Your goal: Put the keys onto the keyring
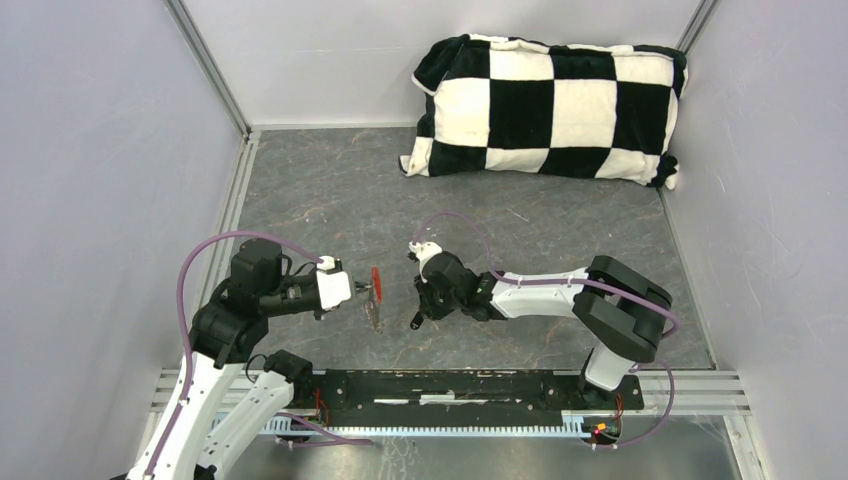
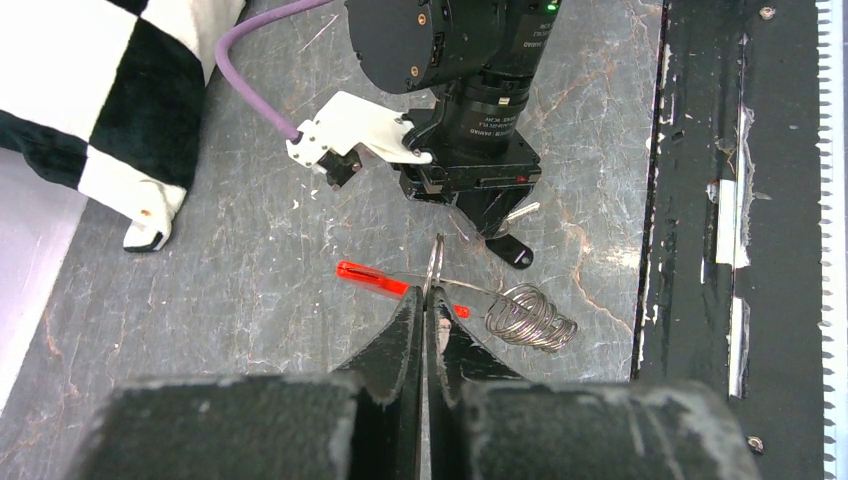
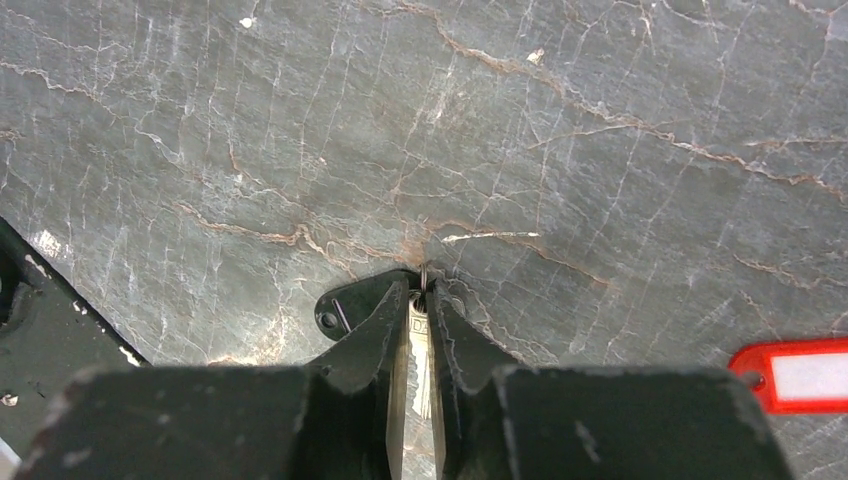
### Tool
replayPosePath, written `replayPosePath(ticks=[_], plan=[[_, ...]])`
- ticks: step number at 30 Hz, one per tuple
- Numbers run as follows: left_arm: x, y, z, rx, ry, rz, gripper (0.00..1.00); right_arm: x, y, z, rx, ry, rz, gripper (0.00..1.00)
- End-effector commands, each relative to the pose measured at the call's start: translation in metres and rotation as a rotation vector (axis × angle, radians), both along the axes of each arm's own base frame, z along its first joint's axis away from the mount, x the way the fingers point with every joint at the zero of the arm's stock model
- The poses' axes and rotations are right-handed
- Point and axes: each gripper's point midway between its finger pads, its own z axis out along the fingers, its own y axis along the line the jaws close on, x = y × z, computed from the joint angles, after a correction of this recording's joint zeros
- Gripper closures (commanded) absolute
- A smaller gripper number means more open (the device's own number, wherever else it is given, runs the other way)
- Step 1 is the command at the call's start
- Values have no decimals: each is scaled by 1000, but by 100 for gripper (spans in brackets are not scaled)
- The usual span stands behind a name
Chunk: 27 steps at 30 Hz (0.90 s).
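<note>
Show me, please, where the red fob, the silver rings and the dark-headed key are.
red fob [image 2: 375, 280]: left wrist view, thin edge.
silver rings [image 2: 527, 317]: left wrist view, coiled bunch.
dark-headed key [image 3: 350, 302]: right wrist view, dark head.

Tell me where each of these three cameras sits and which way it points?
Top external: fixed high behind the robot, looking down on the table; left arm and right arm both show.
Left wrist: on the left arm, looking past the left gripper, shut on the keyring, toward the right gripper; own fingers show.
Right wrist: on the right arm, looking down at the table past its fingers, shut on the dark-headed key.
Shared: both wrist views catch the red fob; top and left wrist catch the checkered pillow.
</note>
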Motion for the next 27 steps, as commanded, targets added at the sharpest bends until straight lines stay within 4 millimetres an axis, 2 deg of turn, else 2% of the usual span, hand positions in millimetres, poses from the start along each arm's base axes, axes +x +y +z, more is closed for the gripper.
replayPosePath(ticks=[1, 9, 11, 14, 16, 21, 27], plan=[[4, 0, 14, -5, -77, -9, 98, 2, 15, 8, 45, -13, 10, 84], [4, 0, 13, -4, -80, -9, 98, 5, 8, 0, -9, -21, -6, 85], [3, 0, 14, -6, -80, -12, 98, 7, 7, 2, -8, -35, -9, 89], [3, 0, 14, -6, -79, -10, 98, 10, 6, 7, -14, -68, -6, 100], [3, 0, 14, -7, -77, -10, 98, 12, 4, 12, -4, -100, 6, 100], [4, -1, 8, -10, -26, 9, 98, 14, 1, 57, 93, -244, 72, 100], [7, -4, 3, -57, 68, 61, 98, -10, -1, 119, 238, -327, 195, 100]])
